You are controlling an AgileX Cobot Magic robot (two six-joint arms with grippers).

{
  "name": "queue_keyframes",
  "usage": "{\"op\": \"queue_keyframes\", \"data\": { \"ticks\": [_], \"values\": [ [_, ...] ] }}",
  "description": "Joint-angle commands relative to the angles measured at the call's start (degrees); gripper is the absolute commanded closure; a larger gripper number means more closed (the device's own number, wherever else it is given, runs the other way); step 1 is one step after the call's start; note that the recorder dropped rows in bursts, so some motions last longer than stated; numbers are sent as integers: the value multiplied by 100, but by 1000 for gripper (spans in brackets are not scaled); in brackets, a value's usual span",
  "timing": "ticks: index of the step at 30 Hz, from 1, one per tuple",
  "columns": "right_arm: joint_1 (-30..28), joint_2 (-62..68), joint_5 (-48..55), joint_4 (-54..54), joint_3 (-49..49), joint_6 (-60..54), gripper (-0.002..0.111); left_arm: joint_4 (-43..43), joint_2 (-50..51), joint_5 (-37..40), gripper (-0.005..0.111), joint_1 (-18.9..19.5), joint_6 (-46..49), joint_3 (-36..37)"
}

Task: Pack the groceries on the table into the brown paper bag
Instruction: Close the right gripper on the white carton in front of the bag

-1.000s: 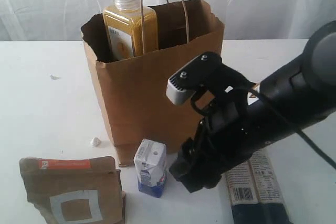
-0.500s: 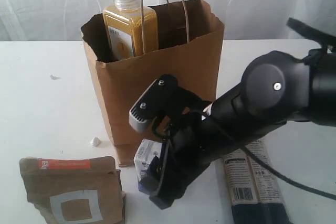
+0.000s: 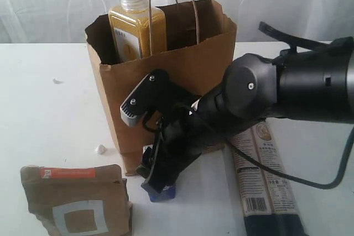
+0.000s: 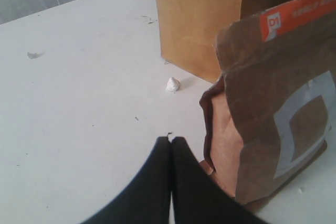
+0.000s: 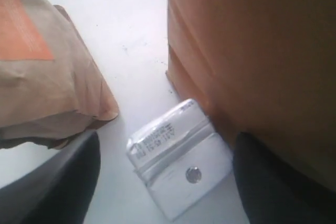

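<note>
The brown paper bag (image 3: 166, 81) stands upright on the white table (image 3: 44, 114), with the yellow white-capped bottle (image 3: 135, 29) sticking out of its top. My right gripper (image 3: 159, 178) hangs over the small white-blue carton (image 3: 166, 193) in front of the bag and hides most of it. In the right wrist view the carton (image 5: 178, 161) stands between the wide-open jaws of that gripper (image 5: 165, 156), clear of both fingers (image 5: 58, 182). The brown kraft pouch (image 3: 77, 203) stands at the front left. My left gripper (image 4: 171, 141) is shut and empty beside the pouch (image 4: 278, 103). The long dark pasta pack (image 3: 265, 186) lies at the front right.
A small white crumb (image 3: 100, 149) lies left of the bag's base, and another speck (image 3: 57, 81) lies farther back left. The bag's wall (image 5: 262, 51) rises right next to the carton. A white curtain hangs behind the table.
My right arm has swung left and down, from beside the carton to over it, with the jaws now astride it. The jaws stayed open. Nothing else moved.
</note>
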State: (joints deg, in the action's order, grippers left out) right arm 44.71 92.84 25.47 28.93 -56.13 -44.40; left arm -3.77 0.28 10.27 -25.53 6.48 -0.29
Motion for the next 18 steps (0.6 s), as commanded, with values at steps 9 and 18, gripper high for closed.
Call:
{"op": "queue_keyframes", "data": {
  "ticks": [9,18],
  "values": [
    [36,134,178,-400,-75,1034,42,-82,-28,-14,107,-27,-23,29],
    [36,122,167,-656,-75,3066,42,-82,-28,-14,107,-27,-23,29]
  ]
}}
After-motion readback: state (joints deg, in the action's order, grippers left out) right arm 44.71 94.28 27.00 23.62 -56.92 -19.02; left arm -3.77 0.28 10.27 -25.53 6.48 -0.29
